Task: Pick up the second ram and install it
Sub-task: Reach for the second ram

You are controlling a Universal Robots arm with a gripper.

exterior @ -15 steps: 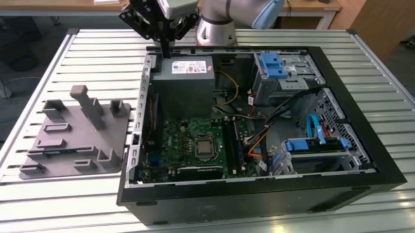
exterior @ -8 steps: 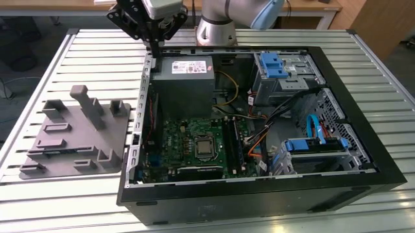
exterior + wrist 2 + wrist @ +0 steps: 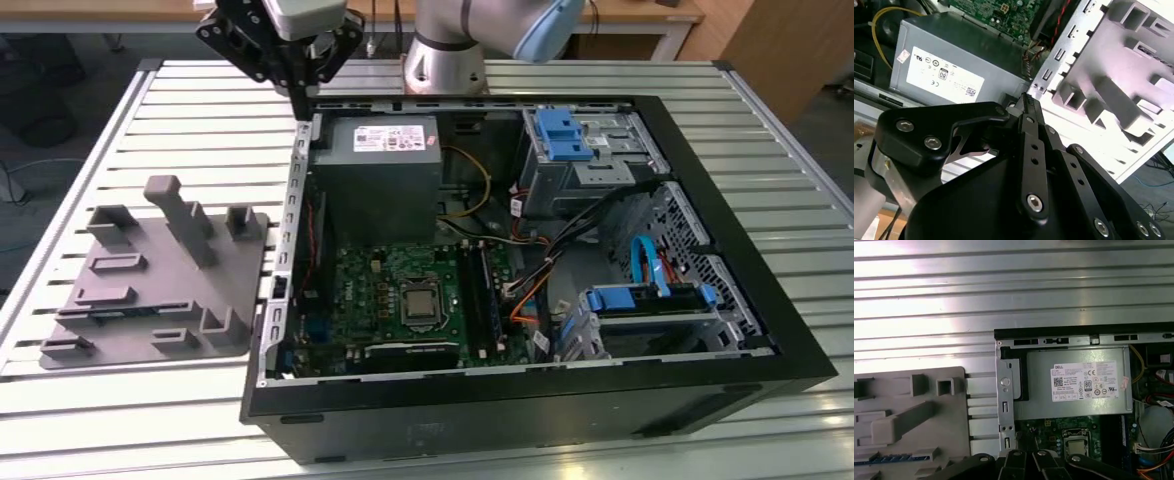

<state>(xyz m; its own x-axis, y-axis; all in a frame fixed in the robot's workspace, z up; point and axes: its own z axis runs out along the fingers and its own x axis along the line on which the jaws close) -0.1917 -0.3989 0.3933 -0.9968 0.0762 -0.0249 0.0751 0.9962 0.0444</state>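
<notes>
first wrist view: the second ram (image 3: 891, 458) lies as a thin blue strip in a groove of the grey fixture (image 3: 909, 405), which sits beside the open computer case (image 3: 1004, 385). one end of the stick is cut off at the picture's edge. the gripper (image 3: 1028, 454) hangs over the case wall near the power supply (image 3: 1079, 382), well apart from the ram. by my reading the pick-up is not yet done, and the install is all left to do.

exterior view: the gripper is above the case's rear corner, pincer pressed together with nothing between. the memory slots (image 3: 481, 290) on the motherboard (image 3: 400, 300) are dark, and i cannot tell whether a stick already sits there. the ram on the fixture is too thin to make out.

second wrist view: the fingers (image 3: 1030, 135) meet at the tips, empty. the gripper's own body hides much of what lies below.
</notes>
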